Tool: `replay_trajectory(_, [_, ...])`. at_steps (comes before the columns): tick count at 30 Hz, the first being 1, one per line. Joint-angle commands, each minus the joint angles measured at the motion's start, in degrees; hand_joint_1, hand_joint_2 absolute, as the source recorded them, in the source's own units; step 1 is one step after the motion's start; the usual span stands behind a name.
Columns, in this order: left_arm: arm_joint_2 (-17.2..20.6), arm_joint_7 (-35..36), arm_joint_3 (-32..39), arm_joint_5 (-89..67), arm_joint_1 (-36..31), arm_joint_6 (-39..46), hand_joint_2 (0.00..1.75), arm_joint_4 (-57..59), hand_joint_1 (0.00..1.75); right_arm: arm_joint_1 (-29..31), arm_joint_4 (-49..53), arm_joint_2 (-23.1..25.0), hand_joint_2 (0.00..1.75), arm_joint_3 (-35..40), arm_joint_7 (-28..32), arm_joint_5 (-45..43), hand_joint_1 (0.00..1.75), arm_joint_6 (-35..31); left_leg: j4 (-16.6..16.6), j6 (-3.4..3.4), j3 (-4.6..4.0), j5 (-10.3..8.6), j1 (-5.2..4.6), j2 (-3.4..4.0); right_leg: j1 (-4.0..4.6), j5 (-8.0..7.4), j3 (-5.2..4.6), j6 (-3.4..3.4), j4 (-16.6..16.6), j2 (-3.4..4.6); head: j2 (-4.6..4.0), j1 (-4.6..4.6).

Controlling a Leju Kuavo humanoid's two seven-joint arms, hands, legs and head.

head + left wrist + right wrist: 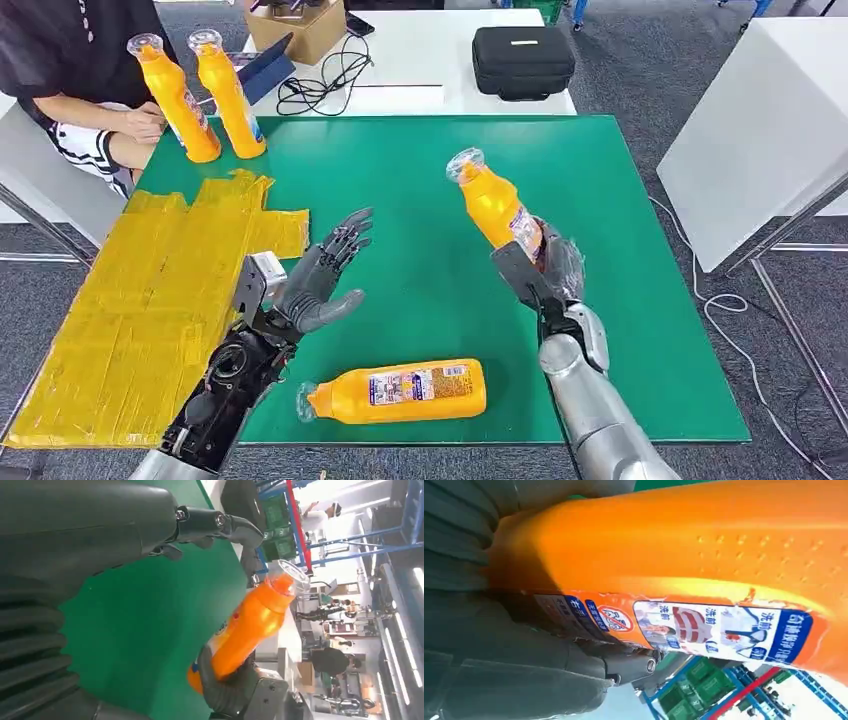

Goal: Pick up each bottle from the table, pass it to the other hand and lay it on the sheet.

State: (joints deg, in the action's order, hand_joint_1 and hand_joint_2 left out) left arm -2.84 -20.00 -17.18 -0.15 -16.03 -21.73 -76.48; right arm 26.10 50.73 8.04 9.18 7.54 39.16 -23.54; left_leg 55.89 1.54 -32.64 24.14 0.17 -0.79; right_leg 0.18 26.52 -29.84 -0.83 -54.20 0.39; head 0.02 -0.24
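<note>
Now I am holding the orange plastic bottle [495, 207] in my right hand [540, 268]; my left hand [322, 277], fingers apart, should be receiving it next.

Left hand [325, 275] raised, fingers spread and empty; right hand [540, 265] clasped round a tilted bottle [495, 205].

Your head view looks forward and down from high over the green table [420, 180]. Your left wrist view, turned sideways, looks across it to the held bottle [250, 625], shared with the head view; your right wrist view sits tight against that bottle.
</note>
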Motion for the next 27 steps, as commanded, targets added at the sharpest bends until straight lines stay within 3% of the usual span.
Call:
replay_trajectory(1, [0.0,0.5,-1.2,-0.9,-2.3,0.7,1.75,1.8,0.00,-2.5,5.5,0.6,1.75,-2.1,4.6,-5.3,1.75,-0.2,0.0,-0.03,0.07,0.04,0.00,-0.05,0.00,0.05,0.10,-0.03,0.0,-0.09,0.00,0.02])
replay_trajectory(2, [-0.2,0.6,-1.7,-1.0,-2.6,0.7,1.75,1.9,0.00,-3.0,6.4,0.8,1.75,-1.5,4.6,-5.3,1.75,0.2,0.1,-0.08,0.33,0.22,0.07,-0.01,0.07,0.19,0.41,-0.08,0.0,-0.13,0.00,0.00])
replay_trajectory(15, [-0.7,3.0,-5.2,-1.8,-4.0,1.4,1.75,1.9,0.00,-4.4,11.1,3.5,1.75,9.6,4.3,-4.9,1.75,8.8,0.0,-0.06,0.10,0.09,0.03,0.12,0.02,0.08,0.10,-0.04,0.0,-0.03,0.00,0.02])
replay_trajectory(27, [-1.2,3.0,-6.5,-1.1,-6.3,1.5,1.75,5.4,0.00,-3.7,11.7,5.2,1.75,16.6,4.6,-1.8,1.75,9.5,0.0,-0.05,0.09,0.06,0.04,0.12,0.03,0.05,0.09,-0.04,0.0,-0.04,0.00,0.00])
